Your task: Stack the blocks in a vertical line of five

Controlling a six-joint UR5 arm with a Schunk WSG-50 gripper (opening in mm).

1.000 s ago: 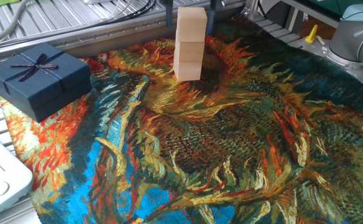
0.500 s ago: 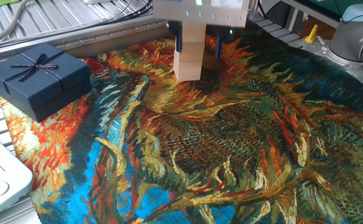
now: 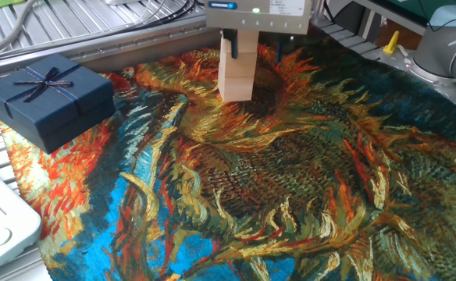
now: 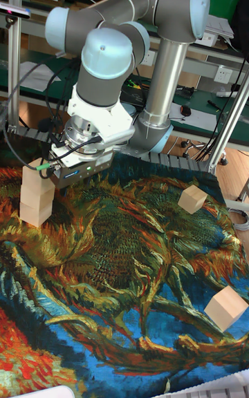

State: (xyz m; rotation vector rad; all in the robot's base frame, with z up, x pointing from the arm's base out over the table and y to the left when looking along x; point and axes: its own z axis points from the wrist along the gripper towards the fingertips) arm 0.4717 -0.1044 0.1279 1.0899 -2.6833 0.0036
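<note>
Top centre, the claw (image 3: 247,48) straddles the stack of wooden blocks (image 3: 236,74), grip state unclear; it should lift straight up to avoid toppling them.

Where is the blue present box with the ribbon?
In the fixed view, the blue gift box sits at the cloth's far left edge, well left of the block stack under the claw.

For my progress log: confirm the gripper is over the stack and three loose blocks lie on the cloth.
Wrong count: the tall fixed view shows two loose blocks on the cloth, not three. The gripper is over the stack.
</note>
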